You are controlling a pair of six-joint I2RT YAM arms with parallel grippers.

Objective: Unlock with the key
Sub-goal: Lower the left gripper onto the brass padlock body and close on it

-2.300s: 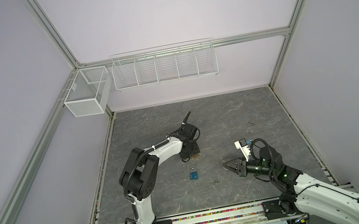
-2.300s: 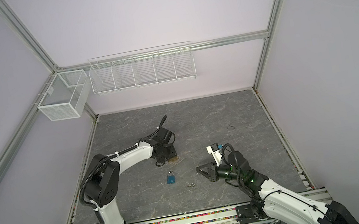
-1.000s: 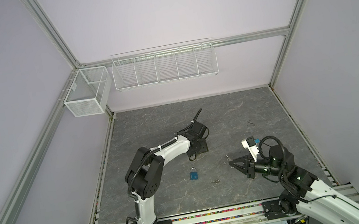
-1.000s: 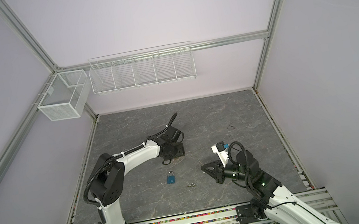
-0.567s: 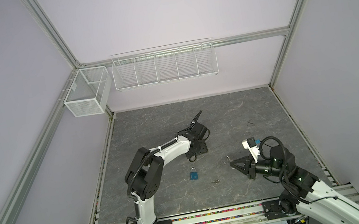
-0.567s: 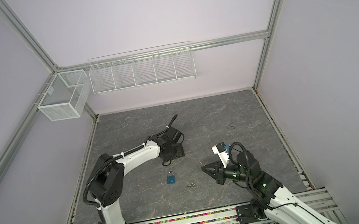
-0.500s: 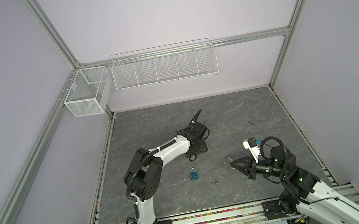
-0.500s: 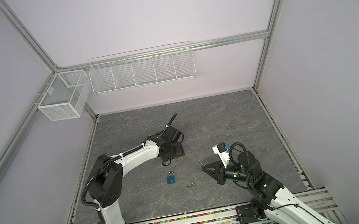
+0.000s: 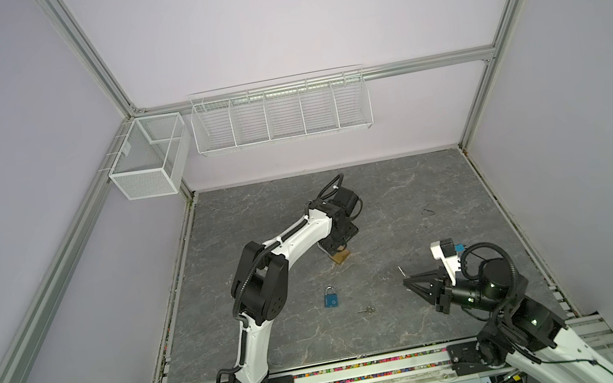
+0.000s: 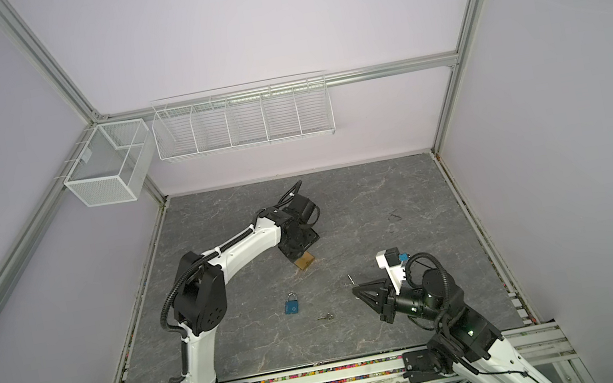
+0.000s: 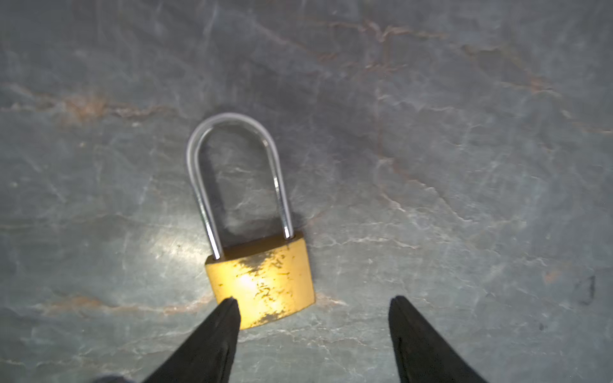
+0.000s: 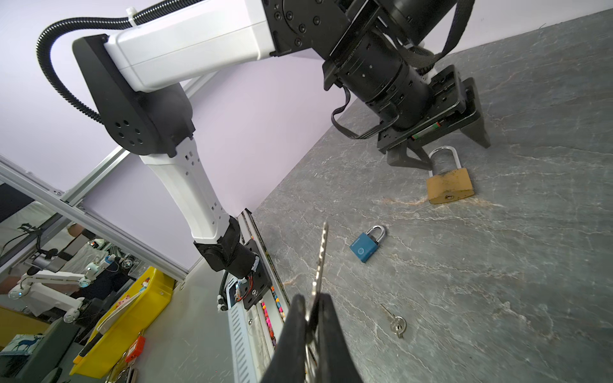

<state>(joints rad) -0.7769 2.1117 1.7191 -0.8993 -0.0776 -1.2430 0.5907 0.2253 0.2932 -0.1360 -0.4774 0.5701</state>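
Two locks, two keys, and only one key in my grip.
My right fingers are pinched on the key at the lower middle of the right wrist view, its blade sticking out free. My left fingers stand wide over the brass padlock, one tip at the corner of its body, holding nothing. The risk, as I judge it, is that closing off-centre skids the lock across the bench, or that this key fits the blue padlock instead. Only the right wrist view shows the brass keyhole and the spare key at lower right. Only the left wrist view shows how lopsidedly my tips sit about the body.
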